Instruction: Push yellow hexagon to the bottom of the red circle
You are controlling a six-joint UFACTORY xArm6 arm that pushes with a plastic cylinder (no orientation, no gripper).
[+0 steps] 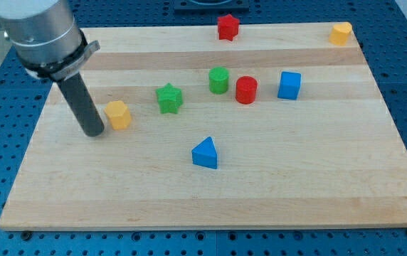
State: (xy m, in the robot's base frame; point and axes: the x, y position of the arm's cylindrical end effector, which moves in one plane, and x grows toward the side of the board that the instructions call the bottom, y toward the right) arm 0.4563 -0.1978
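Observation:
The yellow hexagon [118, 114] lies on the wooden board [296, 178] at the view's left. The red circle [246, 90], a short cylinder, stands right of the board's middle, well to the right of the hexagon. My tip [93, 132] rests on the board just left of the yellow hexagon, touching it or nearly so. The dark rod rises from the tip toward the view's top left.
A green star [168, 98] and a green cylinder [219, 80] lie between the hexagon and the red circle. A blue cube [289, 85] is right of the circle. A blue triangle [205, 153] lies below the middle. A red star [228, 27] and a yellow block [341, 33] are at the top edge.

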